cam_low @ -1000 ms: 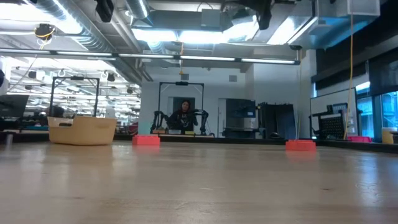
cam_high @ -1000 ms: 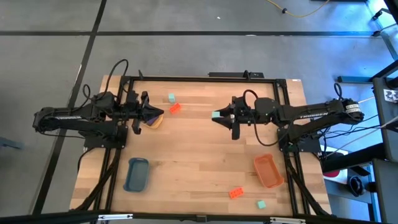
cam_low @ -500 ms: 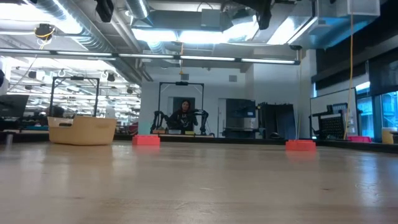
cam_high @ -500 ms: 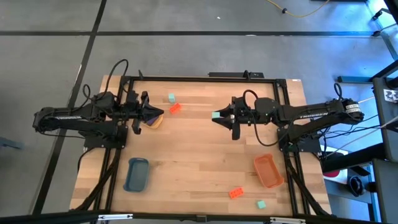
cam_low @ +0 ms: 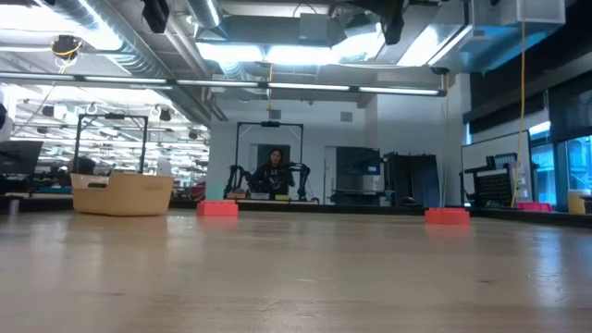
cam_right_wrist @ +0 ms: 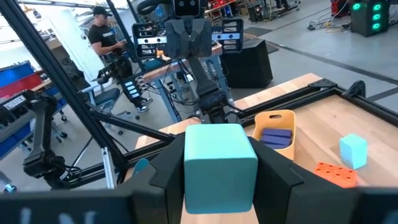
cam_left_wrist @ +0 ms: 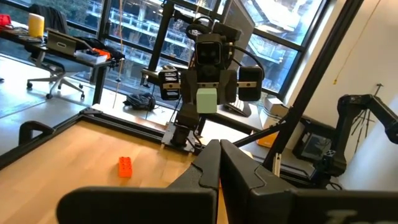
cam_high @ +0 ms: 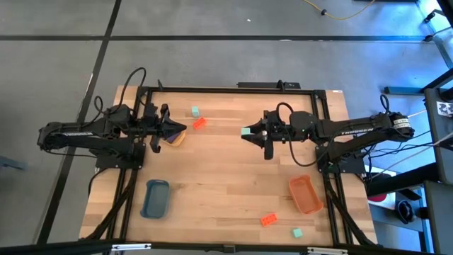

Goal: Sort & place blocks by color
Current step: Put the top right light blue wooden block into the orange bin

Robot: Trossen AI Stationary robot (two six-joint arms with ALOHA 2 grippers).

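The right gripper (cam_high: 245, 132) hangs above the middle of the wooden table (cam_high: 226, 177), its fingers clamped on a mint-teal block (cam_right_wrist: 219, 167) that fills the space between them. Across the table, the left gripper (cam_high: 182, 129) waits with its fingers pressed together over the yellow tray (cam_right_wrist: 275, 132), which sits toward the far left part of the table and holds purple blocks (cam_right_wrist: 275, 137). Just beside that tray lie an orange-red studded brick (cam_high: 199, 122) and another mint-teal block (cam_high: 195, 111), close to each other but apart. On the near side, a blue tray (cam_high: 155, 198) rests toward the left and an orange tray (cam_high: 305, 194) toward the right. A second orange-red brick (cam_high: 268, 219) and a third mint-teal block (cam_high: 298, 232) sit near the front edge, just beside the orange tray and outside it. Beyond the table, a person (cam_right_wrist: 106, 37) in a dark cap stands by the workshop equipment.
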